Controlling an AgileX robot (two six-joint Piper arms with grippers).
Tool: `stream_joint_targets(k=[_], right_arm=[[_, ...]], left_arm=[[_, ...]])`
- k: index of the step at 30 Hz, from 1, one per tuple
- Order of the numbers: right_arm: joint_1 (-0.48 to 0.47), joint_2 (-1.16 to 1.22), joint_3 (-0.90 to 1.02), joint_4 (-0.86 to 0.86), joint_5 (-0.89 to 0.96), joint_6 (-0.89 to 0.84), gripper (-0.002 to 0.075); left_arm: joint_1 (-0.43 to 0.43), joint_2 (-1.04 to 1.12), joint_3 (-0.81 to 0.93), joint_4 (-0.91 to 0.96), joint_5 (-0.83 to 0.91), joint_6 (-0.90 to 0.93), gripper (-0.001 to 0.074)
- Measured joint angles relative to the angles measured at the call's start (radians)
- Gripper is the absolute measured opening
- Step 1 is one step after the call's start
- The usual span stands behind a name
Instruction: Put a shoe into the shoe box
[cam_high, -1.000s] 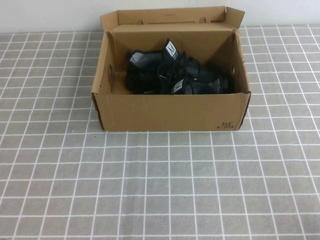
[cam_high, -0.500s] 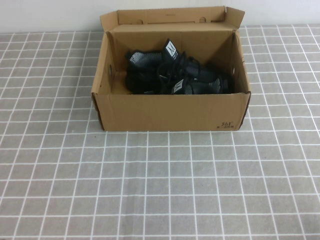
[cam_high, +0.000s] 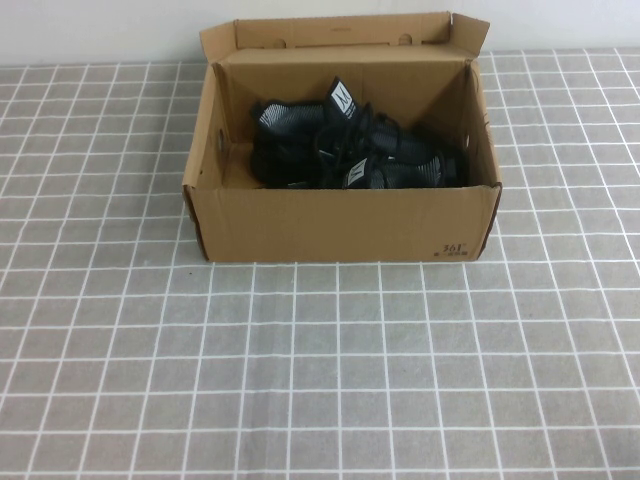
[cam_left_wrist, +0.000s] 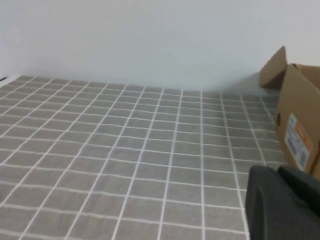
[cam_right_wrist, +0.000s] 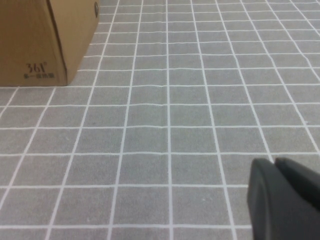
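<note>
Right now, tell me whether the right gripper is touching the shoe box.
Apart. The right wrist view shows bare tiled table between the shut right gripper and the shoe box. The left gripper, also shut, holds nothing.

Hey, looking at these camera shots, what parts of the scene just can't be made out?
- Shoes in the shoe box, high view: their lower parts hidden by the front wall; one shoe from the other hard to separate.
- Left gripper, left wrist view: cut off by the edge.
- Right gripper, right wrist view: likewise cut off.
- Both arms: outside the high view.
</note>
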Motion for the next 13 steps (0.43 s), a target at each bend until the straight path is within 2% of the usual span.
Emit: stream_joint_targets(k=[5, 9, 13], right_arm=[[0.0, 0.0, 0.0, 0.0, 0.001, 0.0, -0.0016], [0.0, -0.002, 0.0, 0.0, 0.001, 0.0, -0.0016], [0.0, -0.002, 0.0, 0.0, 0.001, 0.0, -0.0016]], left_arm=[[-0.091, -0.01, 0.0, -0.031, 0.003, 0.08, -0.0001], [-0.155, -0.01, 0.0, -0.221, 0.055, 0.313, -0.0001], [-0.167, -0.01, 0.0, -0.329, 0.129, 0.464, -0.0001]])
